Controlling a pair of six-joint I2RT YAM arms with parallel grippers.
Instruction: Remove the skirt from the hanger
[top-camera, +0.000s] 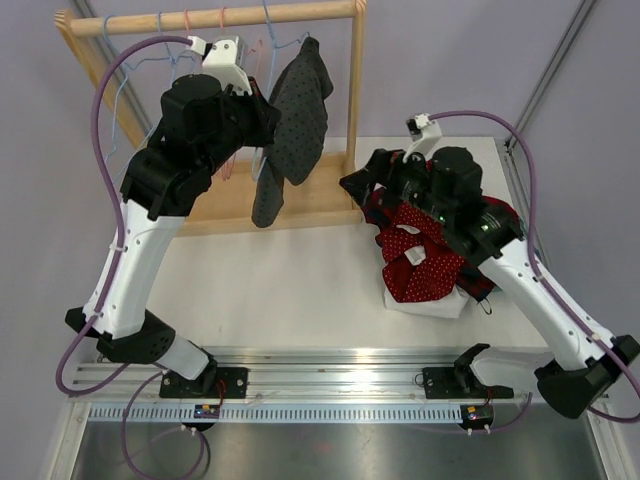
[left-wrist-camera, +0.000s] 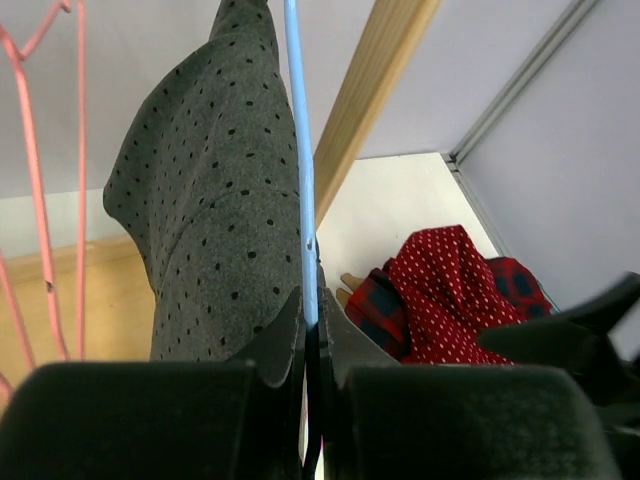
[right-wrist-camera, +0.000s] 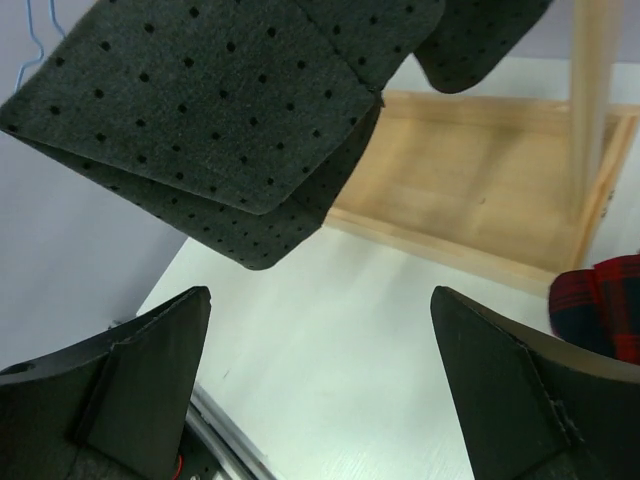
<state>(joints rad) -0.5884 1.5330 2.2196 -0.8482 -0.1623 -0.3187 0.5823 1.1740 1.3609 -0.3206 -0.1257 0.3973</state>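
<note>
A dark grey skirt with black dots (top-camera: 296, 120) hangs from a light blue wire hanger (top-camera: 270, 30) on the wooden rack's rail (top-camera: 220, 17). My left gripper (top-camera: 262, 140) is shut on the blue hanger wire (left-wrist-camera: 305, 230), right beside the skirt (left-wrist-camera: 210, 220). My right gripper (top-camera: 352, 186) is open and empty, low to the right of the skirt's hem. In the right wrist view the skirt's folded lower edge (right-wrist-camera: 230, 110) hangs above and ahead of the open fingers (right-wrist-camera: 130, 360).
A wooden rack base (top-camera: 300, 205) lies under the skirt, with an upright post (top-camera: 352, 90) on its right. Pink and blue empty hangers (top-camera: 185, 25) hang on the rail. A pile of red dotted and plaid clothes (top-camera: 425, 262) lies on the table at right.
</note>
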